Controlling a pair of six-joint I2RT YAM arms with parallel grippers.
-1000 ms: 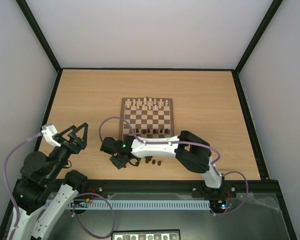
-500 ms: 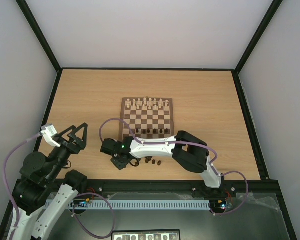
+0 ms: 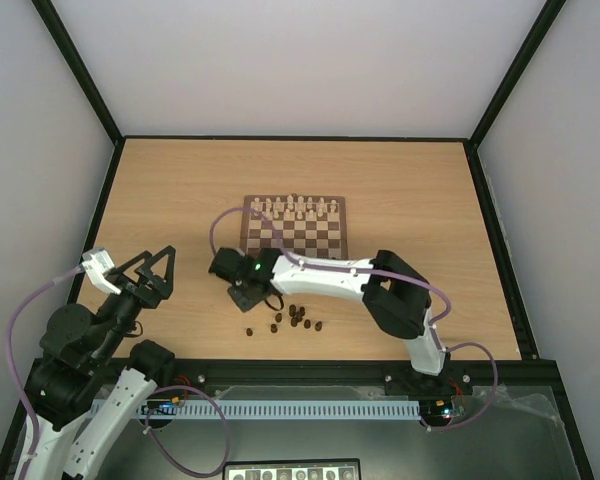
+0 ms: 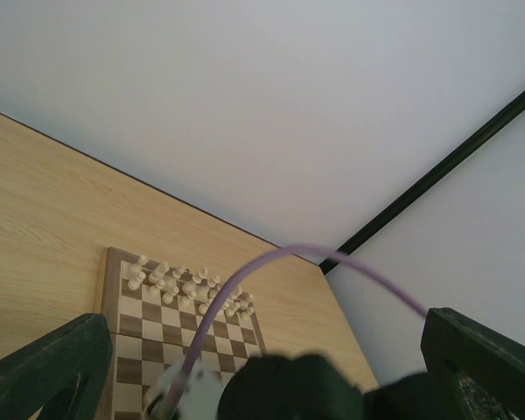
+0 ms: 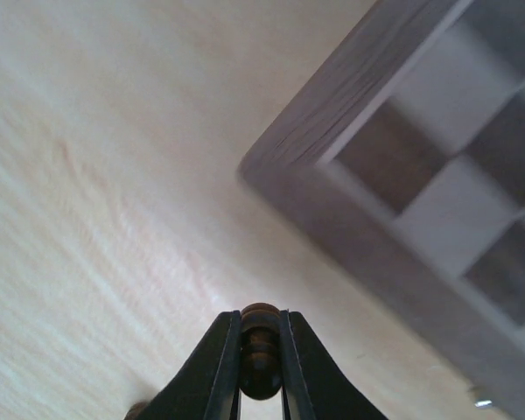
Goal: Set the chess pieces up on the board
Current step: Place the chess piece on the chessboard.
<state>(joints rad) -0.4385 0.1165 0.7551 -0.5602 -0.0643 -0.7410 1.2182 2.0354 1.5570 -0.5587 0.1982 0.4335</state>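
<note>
Grip confirmed: my right pincer (image 5: 261, 322) is clamped on one dark chess piece (image 5: 261, 363), beside the board's (image 3: 300, 238) near-left corner. My left pincer (image 3: 148, 268) stands wide apart, holding nothing. More dark pieces (image 3: 298, 320) lie on the tabletop (image 3: 430, 200) near the board.

Top view: bright, even, diffuse overhead light; faint soft shadow under right arm (image 3: 320, 282) on surface (image 3: 430, 200); detail sharp. Left wrist view: background crisp, fingers (image 4: 44, 367) dark, blurred at bottom corners. Right wrist view: board (image 5: 402, 149) soft, out of focus; chess piece (image 5: 260, 350) dark, near silhouette; surface pale, washed.
</note>
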